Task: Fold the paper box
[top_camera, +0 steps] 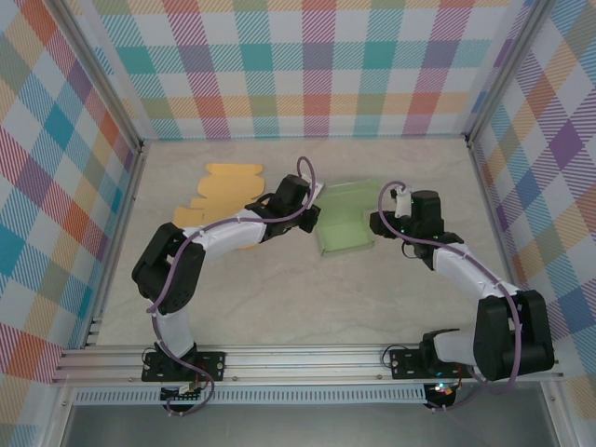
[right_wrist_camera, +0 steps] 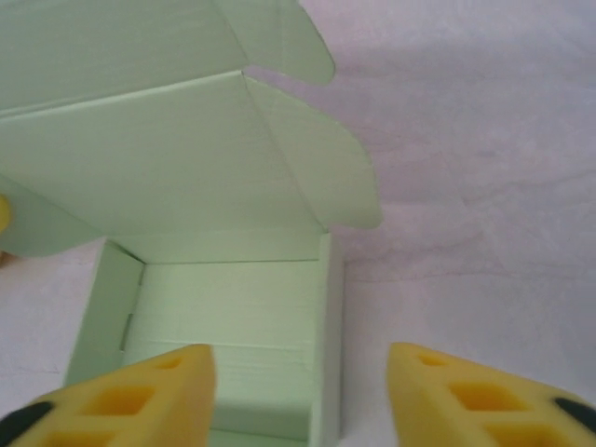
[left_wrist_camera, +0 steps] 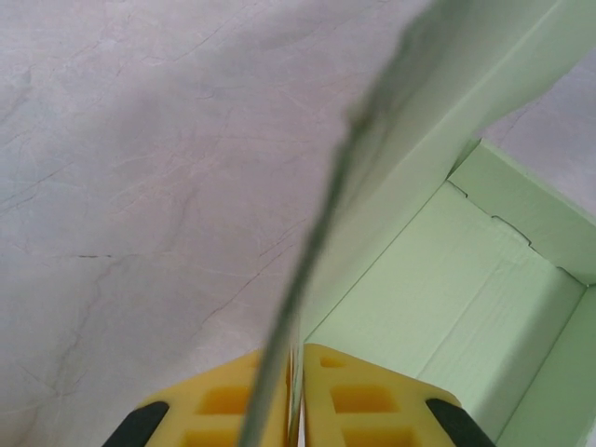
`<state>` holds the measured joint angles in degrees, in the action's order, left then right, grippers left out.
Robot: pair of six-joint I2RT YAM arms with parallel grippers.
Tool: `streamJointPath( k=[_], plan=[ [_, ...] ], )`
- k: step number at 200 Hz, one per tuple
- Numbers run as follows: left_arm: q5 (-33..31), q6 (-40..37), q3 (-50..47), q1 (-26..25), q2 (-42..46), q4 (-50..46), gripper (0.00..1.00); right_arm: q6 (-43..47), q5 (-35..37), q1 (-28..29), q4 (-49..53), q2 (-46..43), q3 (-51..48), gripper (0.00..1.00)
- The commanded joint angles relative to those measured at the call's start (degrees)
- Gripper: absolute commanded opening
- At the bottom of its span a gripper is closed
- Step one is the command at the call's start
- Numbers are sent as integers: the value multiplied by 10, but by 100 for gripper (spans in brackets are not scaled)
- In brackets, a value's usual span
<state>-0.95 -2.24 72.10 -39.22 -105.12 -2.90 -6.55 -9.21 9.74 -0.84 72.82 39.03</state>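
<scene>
Yellow fingers (left_wrist_camera: 223,400) of our left gripper (left_wrist_camera: 296,358) are pressed together on a thin upright panel at the left side of the green paper box (top_camera: 346,223), pinching it. Our right gripper (right_wrist_camera: 298,372) is spread, and the right wall of the box rises between its fingers, apart from both. We see the box lying open near the middle of the table (top_camera: 279,298), between both grippers. Some yellow sheets (top_camera: 228,191) lie flat to its far left.
</scene>
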Motion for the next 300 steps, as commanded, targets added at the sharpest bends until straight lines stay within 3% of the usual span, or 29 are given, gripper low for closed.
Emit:
streamJointPath(
  k=[1,54,131,168,211,233,277,300],
  plan=[
    [-1,-24,1,3,18,-7,12,55,-11,-20,-19,10,23,61],
    [15,-44,19,9,8,-25,12,139,-130,-57,-77,103,67,71],
    [36,-48,19,10,5,-13,12,156,-214,-59,-60,212,158,71],
    [40,-44,30,10,-3,-20,10,147,-218,-59,-46,216,160,60],
    [35,-5,25,10,-3,-4,9,108,-171,-59,-48,185,133,58],
    [29,6,26,10,-5,-4,9,102,-160,-59,-48,178,124,48],
    [17,31,27,10,-10,-1,26,86,-172,-58,-48,177,126,29],
    [-9,53,22,10,-9,4,26,79,-172,-57,-52,173,120,27]
  ],
)
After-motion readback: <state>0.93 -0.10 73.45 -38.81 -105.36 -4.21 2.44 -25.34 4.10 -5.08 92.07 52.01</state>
